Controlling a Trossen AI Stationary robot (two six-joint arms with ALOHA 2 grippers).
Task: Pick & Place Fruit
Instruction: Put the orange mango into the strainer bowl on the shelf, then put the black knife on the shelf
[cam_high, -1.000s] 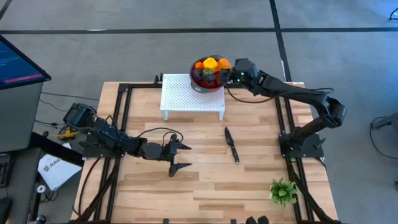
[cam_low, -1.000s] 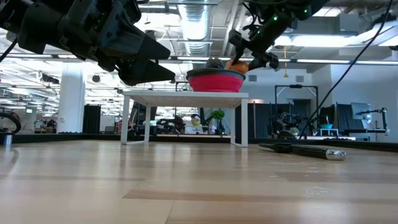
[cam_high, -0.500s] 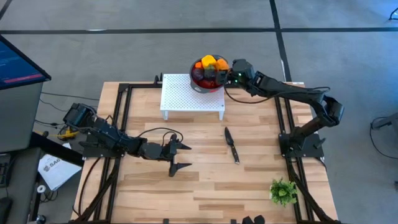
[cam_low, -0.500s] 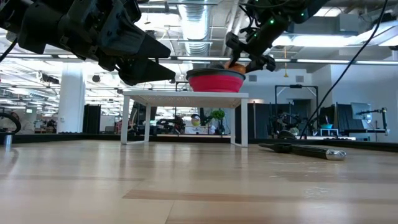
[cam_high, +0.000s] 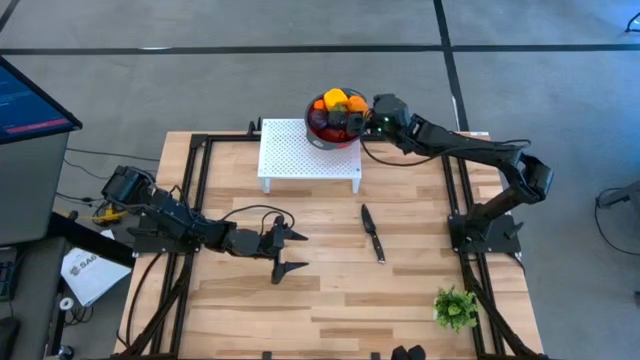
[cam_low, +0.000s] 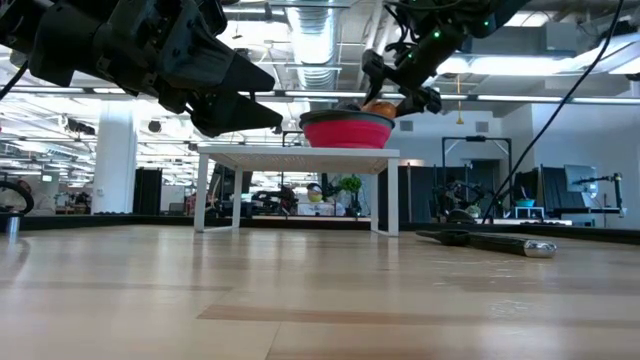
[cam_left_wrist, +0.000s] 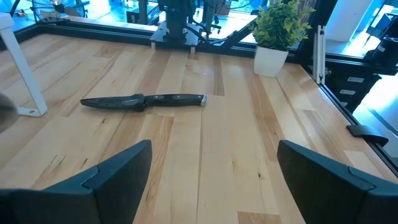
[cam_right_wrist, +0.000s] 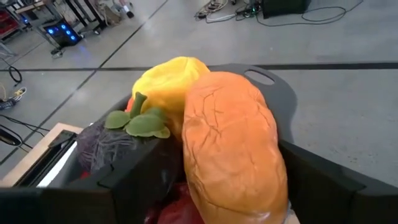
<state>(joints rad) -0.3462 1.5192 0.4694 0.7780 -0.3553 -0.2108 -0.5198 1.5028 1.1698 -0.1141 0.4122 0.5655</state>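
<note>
Right end effector (cam_high: 350, 115) now farther over bowl (cam_high: 322, 136) rim, fingers spread astride orange fruit (cam_right_wrist: 233, 146).

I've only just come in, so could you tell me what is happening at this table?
The right tool is at a red bowl heaped with toy fruit, on a white stand at the table's far edge. An orange fruit sits between its fingers, jaws fairly wide; whether it is gripped is unclear. The left tool waits open over the table. A knife and a plant lie untouched.
</note>
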